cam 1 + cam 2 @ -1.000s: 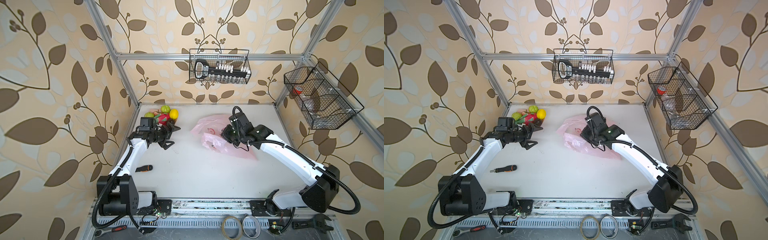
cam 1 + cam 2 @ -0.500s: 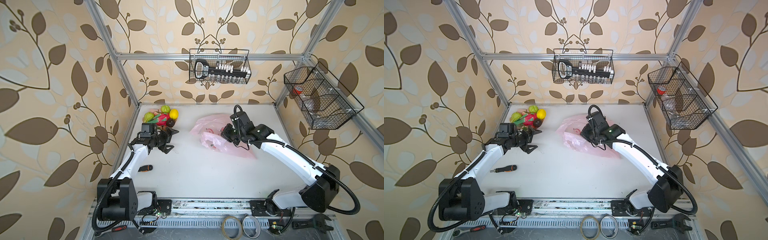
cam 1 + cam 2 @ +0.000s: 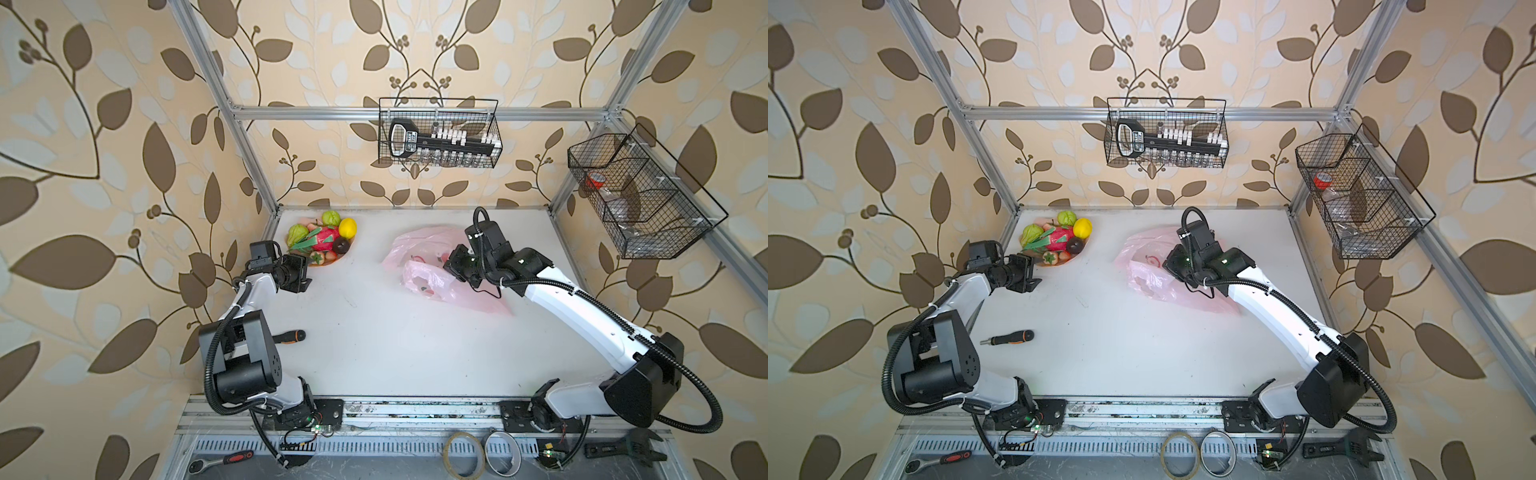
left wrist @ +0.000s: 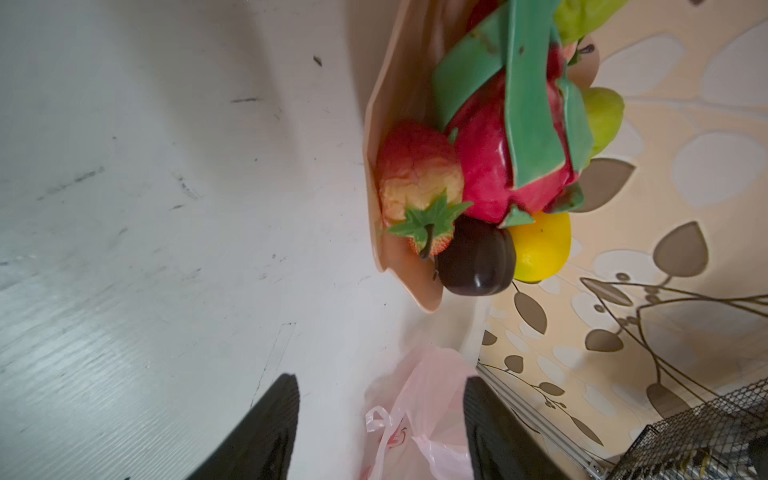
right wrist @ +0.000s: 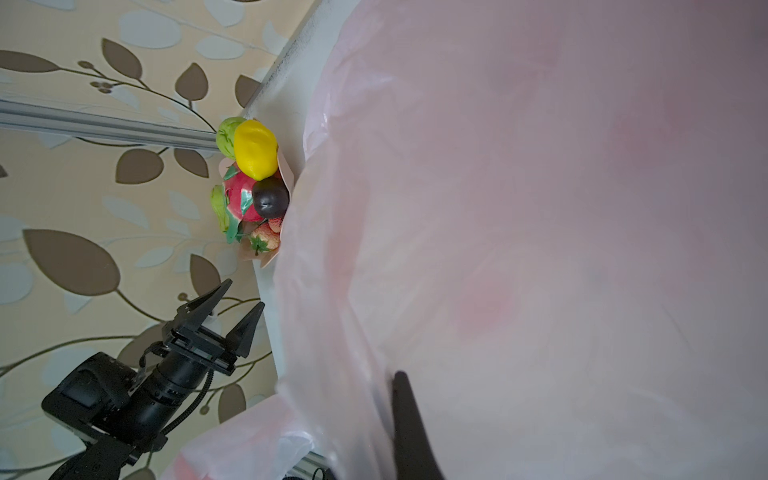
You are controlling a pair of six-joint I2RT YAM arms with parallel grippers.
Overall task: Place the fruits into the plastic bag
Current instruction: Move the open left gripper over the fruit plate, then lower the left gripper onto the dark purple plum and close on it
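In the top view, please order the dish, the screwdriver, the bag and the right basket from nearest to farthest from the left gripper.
1. dish, just behind the left gripper.
2. screwdriver, toward the front, left side.
3. bag, to the right, mid-table.
4. right basket, on the wall.

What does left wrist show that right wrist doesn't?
Only left wrist: the wire basket on the wall. Only right wrist: one finger of the right tool, set against the bag, which fills most of that view. Both: the dish with lemon, plum, dragon fruit and strawberry, the table, the leaf wallpaper, the metal frame bar, and the left tool, open and empty: just fingertips in left wrist, whole in right wrist.
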